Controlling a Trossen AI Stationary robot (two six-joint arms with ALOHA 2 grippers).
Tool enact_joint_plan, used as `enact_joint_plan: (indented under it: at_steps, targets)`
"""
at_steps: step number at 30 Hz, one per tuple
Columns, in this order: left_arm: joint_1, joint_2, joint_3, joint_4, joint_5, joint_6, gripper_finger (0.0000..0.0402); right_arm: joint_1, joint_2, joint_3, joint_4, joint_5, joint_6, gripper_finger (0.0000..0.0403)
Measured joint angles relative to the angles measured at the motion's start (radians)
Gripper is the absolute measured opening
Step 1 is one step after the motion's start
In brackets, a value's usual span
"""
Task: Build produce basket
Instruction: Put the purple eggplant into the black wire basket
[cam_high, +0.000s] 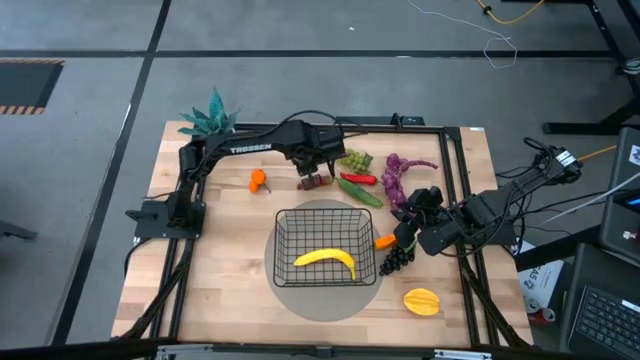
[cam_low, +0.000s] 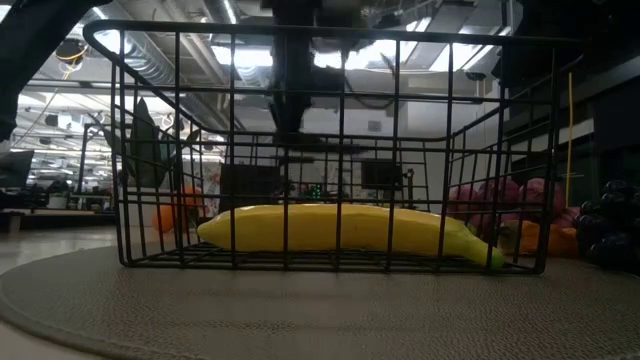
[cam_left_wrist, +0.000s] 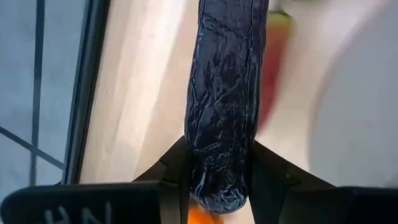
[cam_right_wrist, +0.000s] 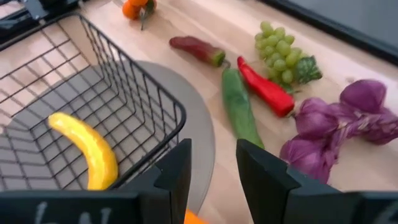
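Both arms are dark, near-black, built of jointed tube links. The left arm (cam_high: 245, 150) carries white TROSSEN lettering along its long link, and rises from a blocky black base. The right arm (cam_high: 500, 200) trails black cables toward its rear (bundled near the elbow). The right pincer (cam_right_wrist: 211, 177) shows two flat, matte black fingers (cam_right_wrist: 264, 180) with squared, angular edges.
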Motion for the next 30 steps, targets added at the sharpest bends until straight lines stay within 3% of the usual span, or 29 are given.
enact_joint_plan:
  at_steps: [7,14,20,30]
  targets:
    - [-0.098,0.0,0.107,-0.136,-0.001,-0.048,0.0097,0.0,0.0,0.0,0.006,-0.038,0.0,0.0131]
    - [-0.229,0.0,0.118,-0.299,0.003,-0.193,0.0094,0.0,0.0,0.0,0.006,-0.048,0.0,0.0131]
    - [-0.333,0.0,0.138,-0.293,0.099,-0.204,0.0094,0.0,0.0,0.0,0.007,-0.048,-0.001,0.0131]
    - [-0.465,-0.001,0.199,-0.279,0.124,-0.208,0.0097,0.0,0.0,0.0,0.007,-0.046,-0.001,0.0131]
